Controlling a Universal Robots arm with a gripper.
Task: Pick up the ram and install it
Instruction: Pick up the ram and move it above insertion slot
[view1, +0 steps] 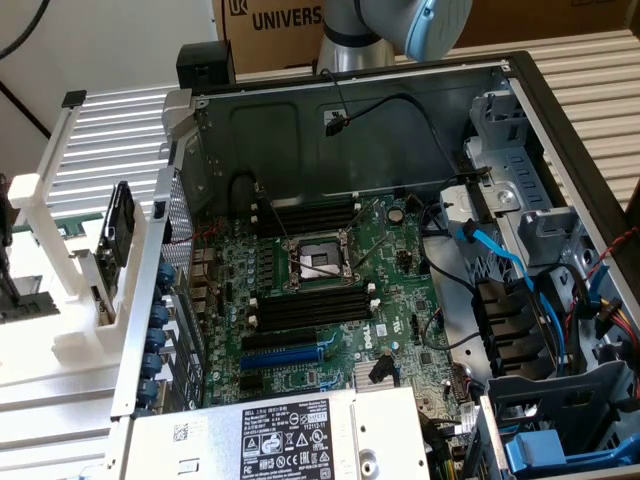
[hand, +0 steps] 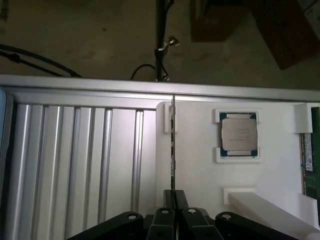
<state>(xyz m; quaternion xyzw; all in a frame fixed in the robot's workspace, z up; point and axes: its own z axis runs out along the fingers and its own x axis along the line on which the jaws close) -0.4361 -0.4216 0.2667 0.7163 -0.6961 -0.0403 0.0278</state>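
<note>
The ram (hand: 173, 150) is held in my gripper above the white rack (hand: 200, 170), so it appears edge-on as a thin dark line. In the exterior view the ram (view1: 120, 225) is in the gripper over the white rack (view1: 60, 250), to the left of the open computer case. My gripper (hand: 174, 197) hangs above the rack, its fingers closed on the ram. The black memory slots (view1: 312, 305) on the motherboard lie bare.
A CPU (hand: 240, 136) sits in the rack, and a flat green board (hand: 310, 160) with a white label lies at the rack's far side. The arm (view1: 420, 25) rises behind the case. Cables (view1: 500, 250), drive bays and a power supply (view1: 290, 440) crowd the case.
</note>
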